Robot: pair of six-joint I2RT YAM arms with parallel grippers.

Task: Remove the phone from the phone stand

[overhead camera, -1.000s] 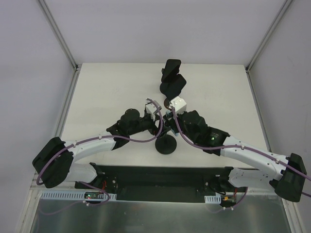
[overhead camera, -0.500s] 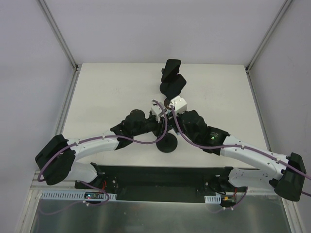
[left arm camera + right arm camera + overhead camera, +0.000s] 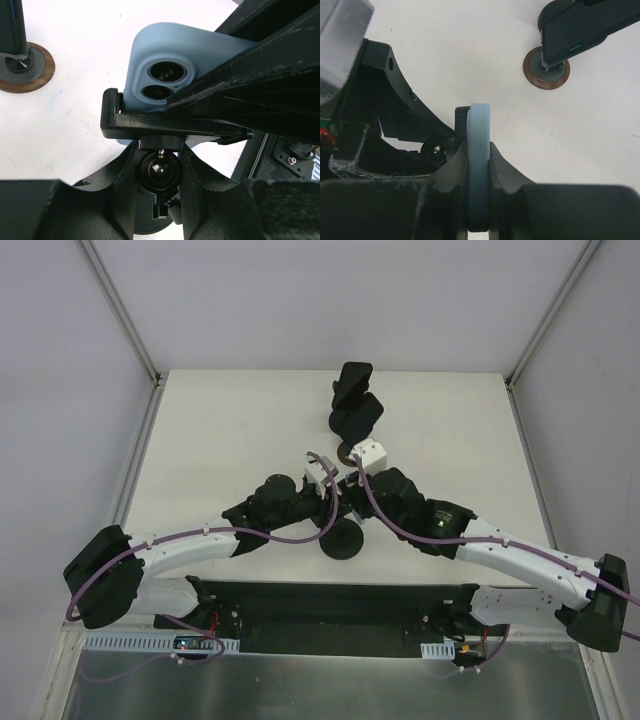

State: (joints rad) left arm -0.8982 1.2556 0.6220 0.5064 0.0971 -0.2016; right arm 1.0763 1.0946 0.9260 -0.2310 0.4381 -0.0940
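Pinching the stiff, soft-cased phone [image 3: 479, 125] by its front and back, right gripper [image 3: 479, 150] should hold firm; left gripper [image 3: 160, 170] clamps the stand [image 3: 150, 125].

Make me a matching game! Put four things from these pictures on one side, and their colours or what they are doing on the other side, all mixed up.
Things:
1. phone
2. base of the far stand
3. left gripper
4. right gripper

Matches:
A. pinching the phone between its two fingers
B. light blue
C. round with a brown rim
D. closed around the ball joint of the phone stand

Right pairs: 1-B, 2-C, 3-D, 4-A.
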